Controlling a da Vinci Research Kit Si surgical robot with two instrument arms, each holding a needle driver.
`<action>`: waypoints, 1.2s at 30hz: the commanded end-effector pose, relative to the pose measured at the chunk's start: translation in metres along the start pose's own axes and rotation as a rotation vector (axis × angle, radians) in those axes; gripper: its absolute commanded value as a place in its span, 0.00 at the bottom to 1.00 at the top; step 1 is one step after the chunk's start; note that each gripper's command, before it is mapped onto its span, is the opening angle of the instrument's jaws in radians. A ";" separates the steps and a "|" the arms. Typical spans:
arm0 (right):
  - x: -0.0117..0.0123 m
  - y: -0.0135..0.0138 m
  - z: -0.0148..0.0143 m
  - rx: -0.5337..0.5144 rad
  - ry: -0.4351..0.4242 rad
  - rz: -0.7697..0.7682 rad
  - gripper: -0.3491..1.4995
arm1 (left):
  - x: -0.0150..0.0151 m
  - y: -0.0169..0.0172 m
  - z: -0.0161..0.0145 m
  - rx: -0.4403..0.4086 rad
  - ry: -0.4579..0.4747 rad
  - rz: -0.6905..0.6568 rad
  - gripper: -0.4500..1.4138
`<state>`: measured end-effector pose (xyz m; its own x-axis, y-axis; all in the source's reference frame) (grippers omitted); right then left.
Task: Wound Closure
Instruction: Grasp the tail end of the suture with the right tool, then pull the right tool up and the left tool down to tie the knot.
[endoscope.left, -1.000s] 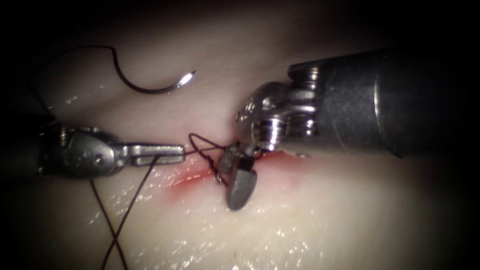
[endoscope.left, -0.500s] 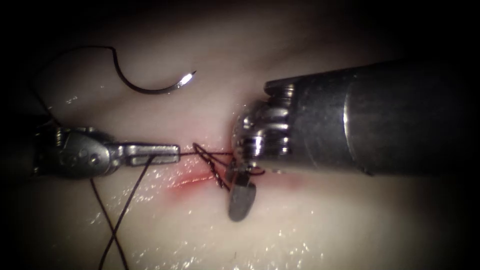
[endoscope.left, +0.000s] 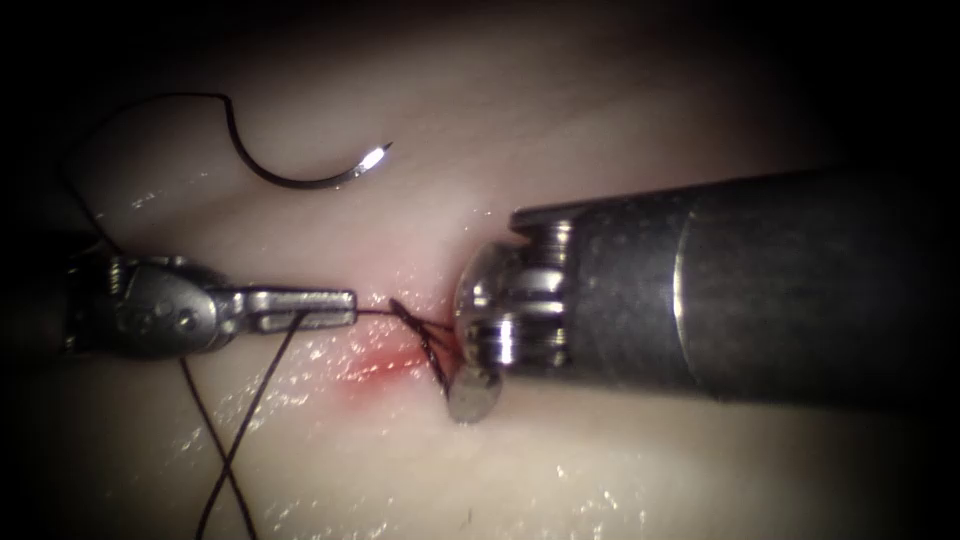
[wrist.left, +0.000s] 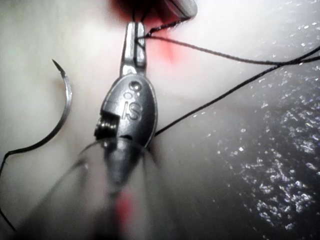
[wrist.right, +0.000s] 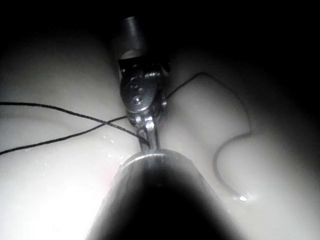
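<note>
My left gripper (endoscope.left: 345, 305) is pinched on the thread (endoscope.left: 375, 312), its long axis lying level and aimed at the cut (endoscope.left: 385, 365). My right gripper (endoscope.left: 470, 395) points down at the knot; I cannot tell how it is set. The needle (endoscope.left: 290, 175) lies free on the tissue (endoscope.left: 620, 460) beyond my left gripper, curve open away from it, tip toward my right tool.
</note>
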<state>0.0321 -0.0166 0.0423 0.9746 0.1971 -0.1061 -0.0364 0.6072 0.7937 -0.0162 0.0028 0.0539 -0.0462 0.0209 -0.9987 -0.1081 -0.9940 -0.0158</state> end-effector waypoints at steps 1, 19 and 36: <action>0.0009 0.0008 -0.0008 0.026 0.029 0.003 0.00 | -0.0006 0.0001 0.0005 -0.001 0.001 0.000 0.00; 0.0024 0.0013 -0.0063 0.084 0.181 -0.001 0.00 | 0.0001 0.0042 0.0019 0.000 -0.020 0.006 0.00; 0.0027 0.0024 -0.0072 0.114 0.248 0.001 0.00 | 0.0038 0.0102 0.0048 -0.056 -0.047 -0.001 0.00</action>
<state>0.0322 -0.0093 0.0393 0.8909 0.3887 -0.2349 -0.0004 0.5178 0.8555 -0.0223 -0.0072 0.0491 -0.0944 0.0239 -0.9952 -0.0464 -0.9987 -0.0196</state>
